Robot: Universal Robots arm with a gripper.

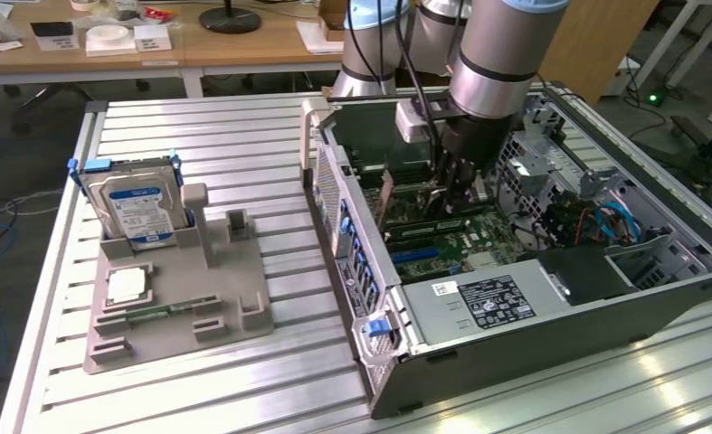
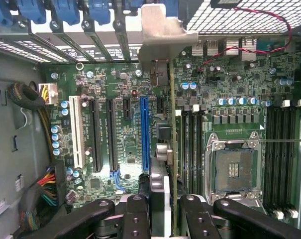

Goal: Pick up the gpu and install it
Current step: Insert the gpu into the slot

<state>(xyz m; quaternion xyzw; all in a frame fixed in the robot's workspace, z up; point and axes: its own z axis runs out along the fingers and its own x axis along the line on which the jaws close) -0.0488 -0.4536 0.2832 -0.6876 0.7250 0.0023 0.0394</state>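
Note:
The gpu [image 2: 173, 149] is held edge-on in my gripper [image 2: 162, 205], which is shut on it. Its silver end bracket [image 2: 162, 30] points at the case's rear slot openings. The card hangs over the motherboard [image 2: 125, 74], beside the long blue expansion slot [image 2: 145, 134]; I cannot tell whether it touches the board. In the exterior view the gripper [image 1: 452, 194] reaches down into the open computer case [image 1: 368, 271], with the gpu [image 1: 392, 194] just at the exterior view's left of the fingers.
A hard drive [image 1: 138, 203] stands in a grey fixture [image 1: 229, 298] at the exterior view's left, with a processor chip [image 1: 127, 285] and a memory stick [image 1: 150, 314]. Inside the case are the power supply [image 1: 488, 303], an open processor socket [image 2: 235, 167] and cable bundles [image 2: 41, 189].

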